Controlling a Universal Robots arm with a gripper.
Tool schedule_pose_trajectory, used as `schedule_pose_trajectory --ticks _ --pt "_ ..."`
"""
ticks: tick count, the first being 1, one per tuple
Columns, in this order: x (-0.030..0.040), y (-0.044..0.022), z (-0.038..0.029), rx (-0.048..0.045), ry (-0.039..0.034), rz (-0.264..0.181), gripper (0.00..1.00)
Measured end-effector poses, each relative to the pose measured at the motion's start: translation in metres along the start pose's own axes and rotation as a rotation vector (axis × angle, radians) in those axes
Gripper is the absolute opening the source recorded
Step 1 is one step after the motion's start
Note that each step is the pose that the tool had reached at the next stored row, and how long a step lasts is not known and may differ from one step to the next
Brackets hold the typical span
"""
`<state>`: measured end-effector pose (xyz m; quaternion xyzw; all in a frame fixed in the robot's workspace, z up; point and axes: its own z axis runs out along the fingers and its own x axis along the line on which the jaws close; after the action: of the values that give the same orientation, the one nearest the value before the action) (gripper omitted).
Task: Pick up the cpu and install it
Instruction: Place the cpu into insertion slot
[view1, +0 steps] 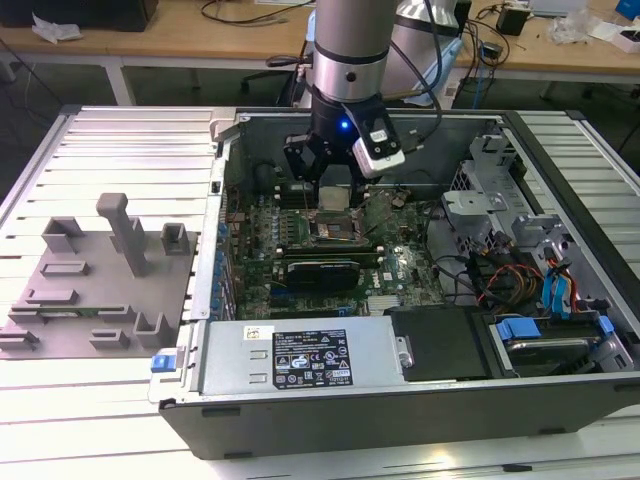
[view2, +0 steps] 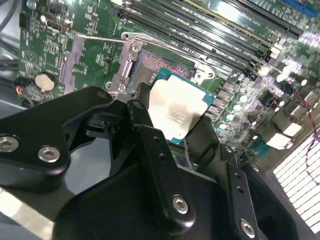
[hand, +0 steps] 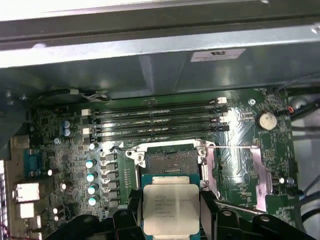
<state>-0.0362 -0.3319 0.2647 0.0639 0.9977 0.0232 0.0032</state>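
The gripper is clamped on the cpu, with one black finger against each of two opposite edges, so the silvery top faces the camera in both wrist views. In the second wrist view the cpu sits between the fingers with its green board edge showing just past the metal lid.

Just beyond the chip lies the open socket, its dark pin field bare and its metal frame clear. The cpu overlaps the socket's near edge. I cannot tell whether it hangs above the socket or touches it. Past the socket run the memory slots, then the grey case wall.

In the exterior view the gripper reaches down inside the computer case, right over the socket. The grey fixture blocks stand well apart on the worktop, at the exterior view's left.

I judge the pick-up done and the placing step in hand. Seating the chip calls for its edges to be squared to the socket frame, and for it to be level and centred over the pins, since a tilted chip could bend them.
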Motion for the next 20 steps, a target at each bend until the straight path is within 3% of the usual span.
schedule_pose_trajectory --ticks 5,7,8,9,20 --pt "0.0000 0.0000 0.0004 0.0003 -0.0047 0.101 0.55" --pt "0.0000 0.0000 0.0008 0.0006 -0.0083 0.178 0.55" --pt "0.0000 -0.0001 0.0012 0.0008 -0.0118 0.251 0.55" --pt "0.0000 -0.0001 0.0014 0.0010 -0.0133 0.285 0.55" --pt "0.0000 -0.0001 0.0031 0.0019 -0.0266 0.568 0.55"
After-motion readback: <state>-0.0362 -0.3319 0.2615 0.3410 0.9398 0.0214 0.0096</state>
